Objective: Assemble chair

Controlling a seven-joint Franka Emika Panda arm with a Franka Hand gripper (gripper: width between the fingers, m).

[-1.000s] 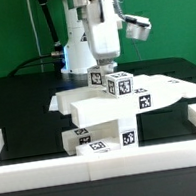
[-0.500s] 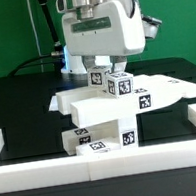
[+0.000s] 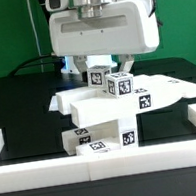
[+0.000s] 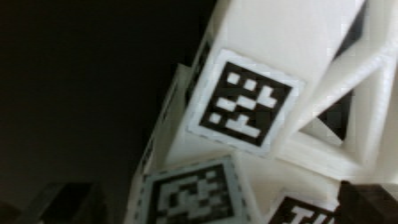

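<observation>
Standing in the middle of the black tabletop (image 3: 22, 107) is the chair (image 3: 118, 108), a small stack of white blocky parts with black-and-white square tags on them. A low block is sitting at the bottom, a wide flat slab is lying across it, and two little cubes (image 3: 112, 82) are sitting on top, side by side. More flat white pieces are sticking out behind the slab toward the exterior view's right. The long white border rail (image 3: 145, 158) is running along the front of the tabletop, just in front of the stack, with short rail ends at both sides.

The robot's big white hand is hanging right over the chair and is filling the top of the exterior view. The pincer (image 3: 107, 60) is pointing down, and its fingers (image 3: 127, 62) are spread wide apart, one on each side above the cubes. It is not pinching anything.

The wrist view is very close and blurry. It is showing white chair pieces (image 4: 329, 120) and a big square tag (image 4: 244, 103), with two more tags lower down.
</observation>
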